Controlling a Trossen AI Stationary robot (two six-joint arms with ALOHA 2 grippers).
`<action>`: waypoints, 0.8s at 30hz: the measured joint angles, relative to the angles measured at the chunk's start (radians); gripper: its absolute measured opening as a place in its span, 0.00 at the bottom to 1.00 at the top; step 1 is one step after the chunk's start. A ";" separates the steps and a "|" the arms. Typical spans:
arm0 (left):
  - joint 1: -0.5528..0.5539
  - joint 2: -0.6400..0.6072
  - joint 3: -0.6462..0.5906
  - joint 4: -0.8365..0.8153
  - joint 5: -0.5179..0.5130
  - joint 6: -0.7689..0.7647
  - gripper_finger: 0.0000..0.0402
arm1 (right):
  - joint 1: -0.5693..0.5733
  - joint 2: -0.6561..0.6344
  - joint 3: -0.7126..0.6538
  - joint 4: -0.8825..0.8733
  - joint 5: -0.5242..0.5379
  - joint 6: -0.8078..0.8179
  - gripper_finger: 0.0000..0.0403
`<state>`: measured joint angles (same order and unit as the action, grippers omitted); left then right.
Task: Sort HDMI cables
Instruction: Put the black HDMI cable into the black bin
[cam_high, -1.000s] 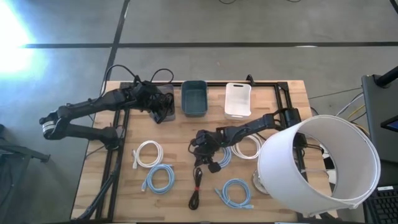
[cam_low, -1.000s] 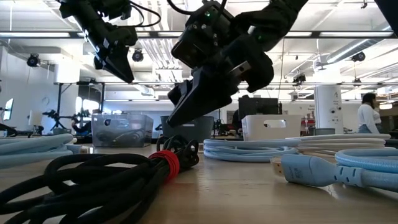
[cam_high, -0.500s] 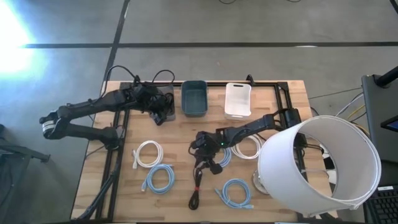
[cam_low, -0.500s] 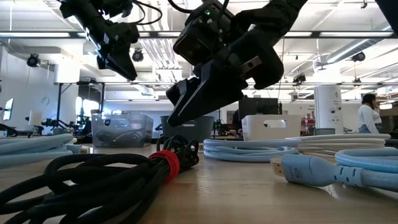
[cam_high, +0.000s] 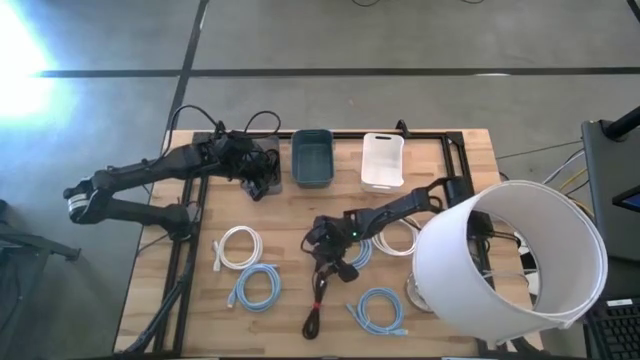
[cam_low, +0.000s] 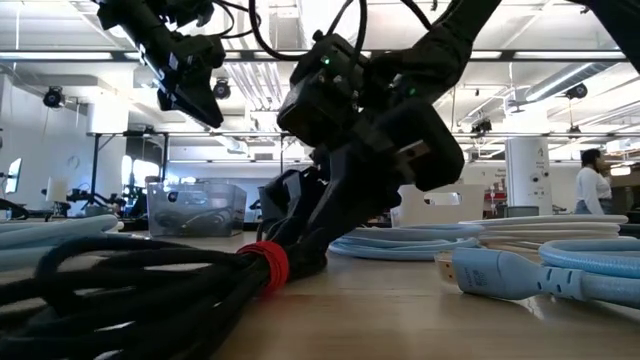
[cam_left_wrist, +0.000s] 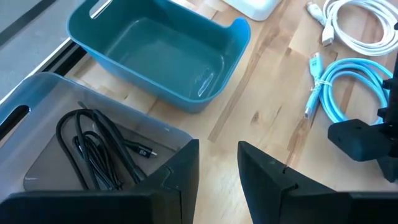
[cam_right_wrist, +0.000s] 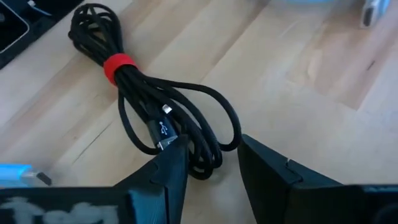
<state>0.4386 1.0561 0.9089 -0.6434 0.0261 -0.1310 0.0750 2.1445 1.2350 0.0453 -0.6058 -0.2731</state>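
Down low at mid-worktop (cam_high: 290, 215): right gripper (cam_high: 326, 262), fingers (cam_right_wrist: 166, 171) parted either side of black USB cable (cam_high: 317, 297) tied with a red band (cam_right_wrist: 115, 65). Crowded close by: light blue coils (cam_high: 380, 309), (cam_high: 257, 287), white coil (cam_high: 238, 245), another white coil (cam_high: 400, 238) under the right arm. Large white cylinder (cam_high: 510, 260) covering the right edge. At the back, over the clear bin (cam_left_wrist: 74, 155) holding a black cable (cam_left_wrist: 99, 149): left gripper (cam_high: 255, 183), fingers (cam_left_wrist: 180, 171) apart, empty. Beside it, teal bin (cam_high: 313, 158) and white bin (cam_high: 382, 160).

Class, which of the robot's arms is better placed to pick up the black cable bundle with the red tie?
Right: its hand is open directly over the red-tied black cable bundle; the left hand hovers by the bins.
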 joint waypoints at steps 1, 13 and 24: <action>0.000 0.000 -0.001 0.000 0.000 0.000 0.28 | 0.000 0.000 0.000 -0.001 -0.001 -0.001 0.32; 0.000 0.000 -0.047 0.023 0.000 0.000 0.28 | -0.006 -0.001 0.008 -0.004 0.002 -0.018 0.04; -0.036 0.000 -0.132 0.156 0.157 -0.054 0.28 | -0.059 -0.091 0.024 -0.013 0.091 0.087 0.04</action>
<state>0.4030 1.0565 0.7773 -0.4872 0.1833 -0.1848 0.0163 2.0532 1.2587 0.0318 -0.5144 -0.1861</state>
